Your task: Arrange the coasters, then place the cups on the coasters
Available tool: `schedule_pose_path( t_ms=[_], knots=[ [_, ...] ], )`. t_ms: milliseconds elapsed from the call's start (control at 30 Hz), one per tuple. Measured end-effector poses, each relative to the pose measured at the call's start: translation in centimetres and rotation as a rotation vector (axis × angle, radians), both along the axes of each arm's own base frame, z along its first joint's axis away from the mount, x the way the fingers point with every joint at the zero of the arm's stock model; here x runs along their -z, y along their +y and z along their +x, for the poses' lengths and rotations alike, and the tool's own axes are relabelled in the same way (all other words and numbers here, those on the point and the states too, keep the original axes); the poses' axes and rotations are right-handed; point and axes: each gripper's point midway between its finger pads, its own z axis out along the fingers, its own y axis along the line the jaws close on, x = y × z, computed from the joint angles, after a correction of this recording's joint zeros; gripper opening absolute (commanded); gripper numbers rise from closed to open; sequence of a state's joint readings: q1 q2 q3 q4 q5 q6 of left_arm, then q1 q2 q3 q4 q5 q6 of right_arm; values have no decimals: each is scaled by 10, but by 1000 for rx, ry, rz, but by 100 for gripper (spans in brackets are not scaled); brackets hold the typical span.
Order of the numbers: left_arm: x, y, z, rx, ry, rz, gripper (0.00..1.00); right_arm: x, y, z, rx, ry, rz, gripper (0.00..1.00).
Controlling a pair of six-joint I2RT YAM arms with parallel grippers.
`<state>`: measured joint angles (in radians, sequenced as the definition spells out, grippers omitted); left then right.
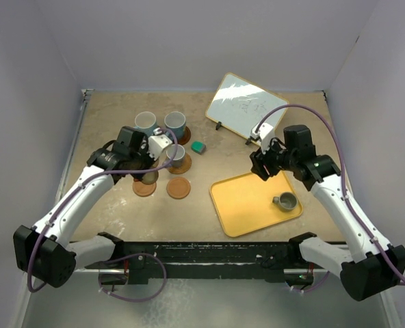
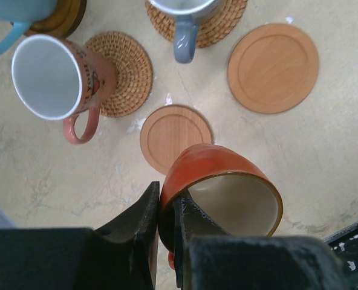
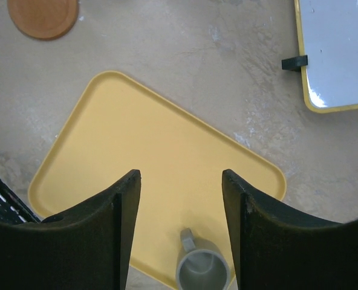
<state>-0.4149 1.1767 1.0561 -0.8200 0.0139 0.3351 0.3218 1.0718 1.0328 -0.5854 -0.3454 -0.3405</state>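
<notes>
While two wooden coasters [image 2: 175, 137] lie bare among cups [image 2: 52, 84] already seated, the left pincer [image 2: 167, 223] clamps an orange cup [image 2: 227, 181] just above them. The right pincer [image 3: 180, 178], jaws apart, hovers over the yellow tray [image 1: 243, 198], where one grey cup [image 1: 286, 201] waits near the rim, open tabletop [image 1: 196, 212] between.

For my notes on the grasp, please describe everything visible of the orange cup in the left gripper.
The orange cup is a small mug, ceramic by its look, glossy orange-red outside, pale cream inside, and empty. It is tilted, its mouth turned toward the wrist camera. The left gripper is shut on its wall, one finger inside the rim, one outside. Its handle is not clearly visible. It partly covers a smooth light brown coaster; whether it touches the coaster cannot be told.
</notes>
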Motion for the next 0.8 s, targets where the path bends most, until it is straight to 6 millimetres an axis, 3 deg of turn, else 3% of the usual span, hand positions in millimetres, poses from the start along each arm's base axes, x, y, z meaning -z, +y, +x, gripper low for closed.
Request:
schedule_pose_path(
  t_ms=[333,567,800],
  knots=[
    [39,45,5,-105,102,33,3,-5,-19,5,78,-61,-44,79],
    [67,42,4,-89,168,15,3,-6,-28,10,120,-77,-67,80],
    [93,43,16,-114,224,0,3,-5,-29,10,122,-77,-70,80]
  ],
)
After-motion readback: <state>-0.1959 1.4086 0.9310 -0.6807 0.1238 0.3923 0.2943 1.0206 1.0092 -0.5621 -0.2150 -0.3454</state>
